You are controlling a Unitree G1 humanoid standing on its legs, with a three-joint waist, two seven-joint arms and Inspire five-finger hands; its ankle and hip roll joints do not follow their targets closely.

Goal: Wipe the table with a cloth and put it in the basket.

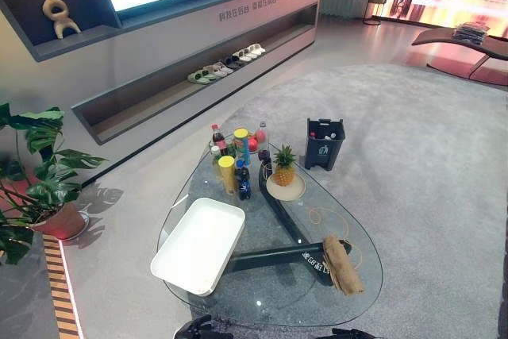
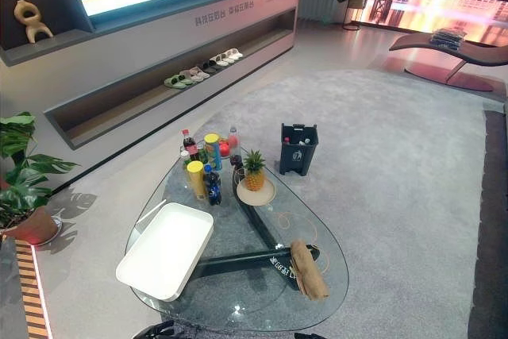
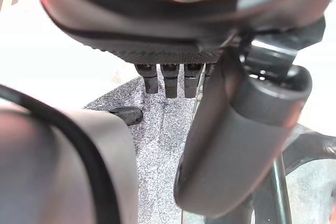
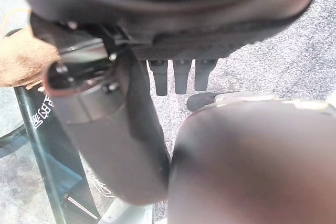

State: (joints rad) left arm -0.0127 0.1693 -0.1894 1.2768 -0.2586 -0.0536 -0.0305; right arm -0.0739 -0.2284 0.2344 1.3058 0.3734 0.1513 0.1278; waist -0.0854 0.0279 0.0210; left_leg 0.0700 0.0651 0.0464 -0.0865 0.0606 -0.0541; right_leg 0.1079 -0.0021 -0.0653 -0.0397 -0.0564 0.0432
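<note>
A brown cloth (image 1: 343, 264) lies crumpled on the round glass table (image 1: 270, 311), near its right front edge; the cloth (image 4: 26, 61) also shows in the right wrist view. A white rectangular basket (image 1: 198, 245) sits on the table's left side with nothing visible inside. My left hand (image 3: 241, 145) hangs low over the grey carpet, fingers straight and holding nothing. My right hand (image 4: 105, 129) hangs likewise beside the table's edge, fingers straight and empty, a short way from the cloth.
Several bottles and cans (image 1: 234, 160) and a pineapple on a plate (image 1: 284, 171) stand at the table's far side. A dark bin (image 1: 324, 143) is on the carpet beyond. A potted plant (image 1: 40, 188) stands at the left, by a low shelf with shoes (image 1: 226, 65).
</note>
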